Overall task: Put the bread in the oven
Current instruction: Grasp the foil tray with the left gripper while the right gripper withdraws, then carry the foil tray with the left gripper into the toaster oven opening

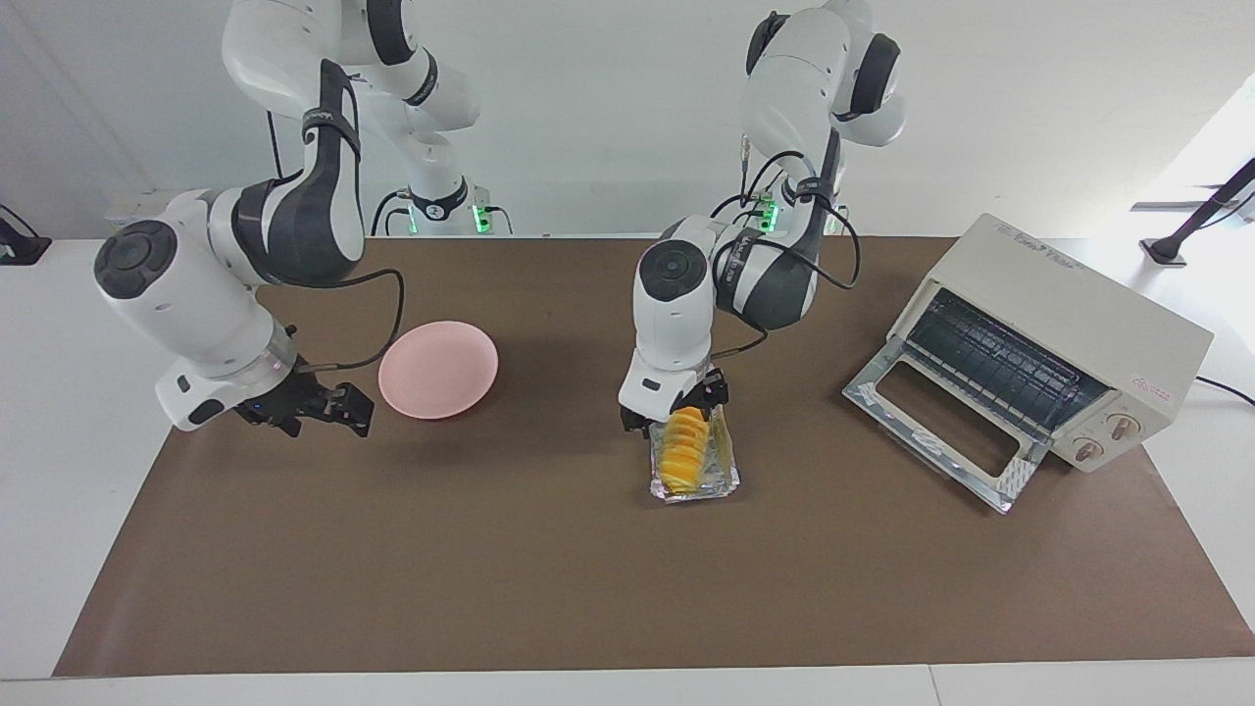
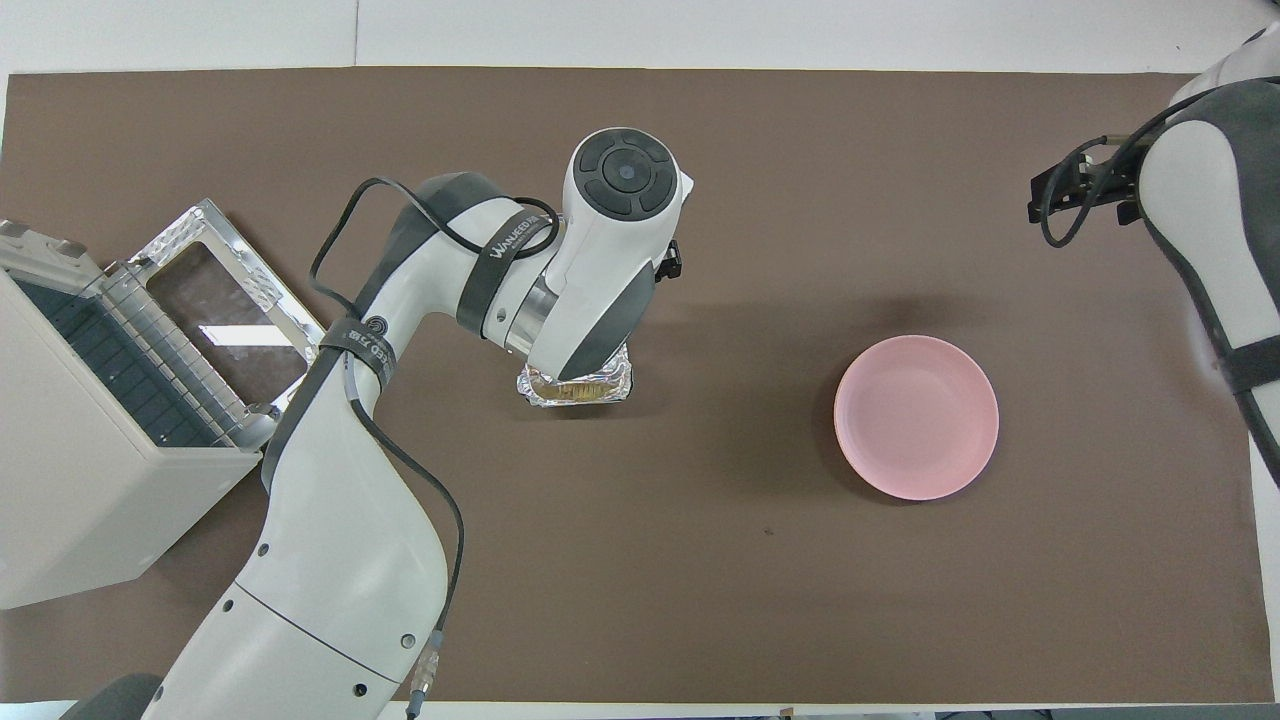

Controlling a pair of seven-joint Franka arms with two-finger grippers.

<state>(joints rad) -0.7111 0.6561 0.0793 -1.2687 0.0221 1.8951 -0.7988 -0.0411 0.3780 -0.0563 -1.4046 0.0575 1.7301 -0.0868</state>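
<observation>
The bread, a ridged yellow-orange roll, lies in a crinkled silver foil tray in the middle of the table. My left gripper is coming down over the bread. In the overhead view the left hand hides most of the tray and only a sliver of bread shows. The cream-white oven stands at the left arm's end of the table, its glass door dropped open and its wire rack showing. My right gripper is open and empty and is moving away, high above the table.
The round pink plate lies toward the right arm's end of the table; it also shows in the overhead view. The oven's open door reaches out over the brown mat toward the tray. A power cord runs off beside the oven.
</observation>
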